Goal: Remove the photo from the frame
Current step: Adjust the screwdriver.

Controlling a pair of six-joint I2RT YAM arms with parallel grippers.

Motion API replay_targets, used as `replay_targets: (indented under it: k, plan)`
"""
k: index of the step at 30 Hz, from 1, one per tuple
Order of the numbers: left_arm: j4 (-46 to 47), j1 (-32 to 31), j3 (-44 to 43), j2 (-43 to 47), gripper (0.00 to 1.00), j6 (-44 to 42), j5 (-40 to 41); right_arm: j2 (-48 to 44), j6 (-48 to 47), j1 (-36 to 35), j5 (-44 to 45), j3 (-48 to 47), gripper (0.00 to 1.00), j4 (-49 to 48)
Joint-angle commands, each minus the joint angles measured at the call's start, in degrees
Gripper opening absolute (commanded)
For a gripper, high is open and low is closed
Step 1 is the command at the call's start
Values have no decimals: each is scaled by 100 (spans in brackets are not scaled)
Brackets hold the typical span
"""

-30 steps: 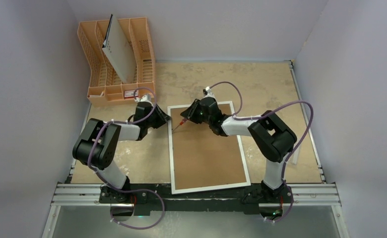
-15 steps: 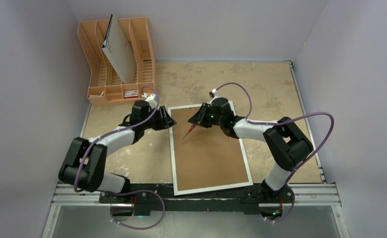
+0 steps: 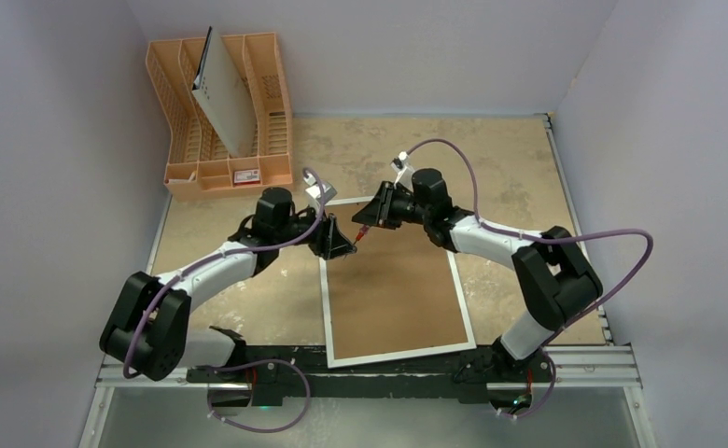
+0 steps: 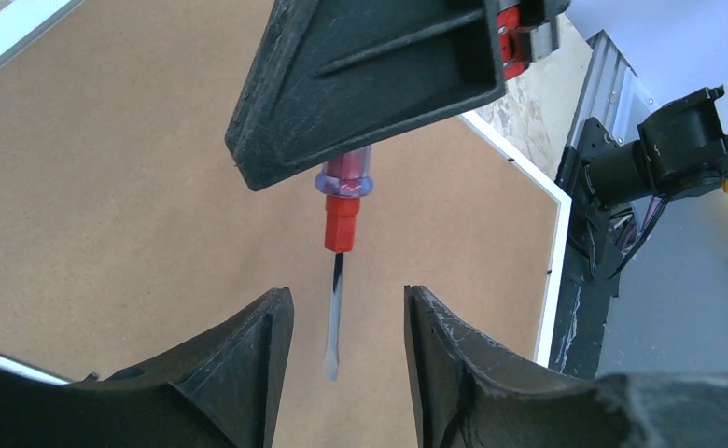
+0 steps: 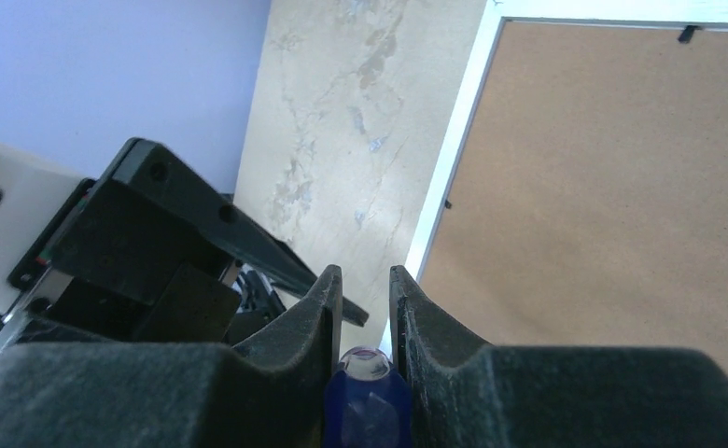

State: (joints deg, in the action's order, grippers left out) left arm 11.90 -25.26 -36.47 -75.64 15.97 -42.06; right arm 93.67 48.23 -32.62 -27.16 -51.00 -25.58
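Brown fibreboard faces up on the large white-bordered rectangular picture frame [image 3: 393,299], which lies flat on the mottled beige table [image 3: 510,168] between your arms; the photo is not visible. Your left gripper [image 4: 346,308] sat just off the frame's left edge a second ago. It now hangs over the frame's far-left corner, jaws apart on either side of the blade without touching it. Your right gripper [image 5: 365,280] has risen near the frame's far edge, clamped on the red-and-blue-handled screwdriver [image 4: 342,215], whose tip points down at the backing.
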Motion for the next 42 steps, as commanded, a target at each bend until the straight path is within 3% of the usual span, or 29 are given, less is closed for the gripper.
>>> replay_targets:
  k: [1, 7, 10, 12, 14, 17, 19, 21, 23, 27, 37, 42]
  plan:
    - [11, -20, -238, -108, 49, -341, -328, -296, -265, -2, -368, -309, 0, -46]
    - [-182, -108, -443, -391, 47, -359, -198, -340, -255, -8, -622, -314, 0, -282]
    - [-90, -111, -489, -556, 40, -244, -336, -344, -248, -14, -825, -314, 0, -405]
    - [133, -111, -457, -575, 32, -100, -424, -357, -338, -10, -886, -314, 0, -399]
    - [276, -111, -453, -575, 18, -44, -482, -380, -430, -12, -1006, -299, 0, -414]
    - [-18, -111, -554, -527, 0, -249, -422, -442, -608, -9, -1238, -312, 0, -155]
    - [-301, -111, -592, -406, 0, -501, -263, -498, -738, -4, -1361, -347, 11, 143]
    - [-729, -111, -686, -247, 0, -963, 20, -569, -986, 16, -1386, -469, 40, 607]
    - [-1143, -132, -824, -68, 0, -1409, 384, -626, -1302, 27, -1429, -659, 56, 1145]
    - [-2214, -221, -1218, 207, 0, -2319, 1126, -718, -1715, 206, -1298, -1004, 70, 2261]
    - [-3092, -972, -1686, 452, 0, -3812, 1977, -310, -1881, 435, -2199, -1700, 69, 2828]
    - [-3168, -1080, -1831, 412, 0, -3957, 2241, 75, -2259, 412, -2521, -2161, 52, 3487]
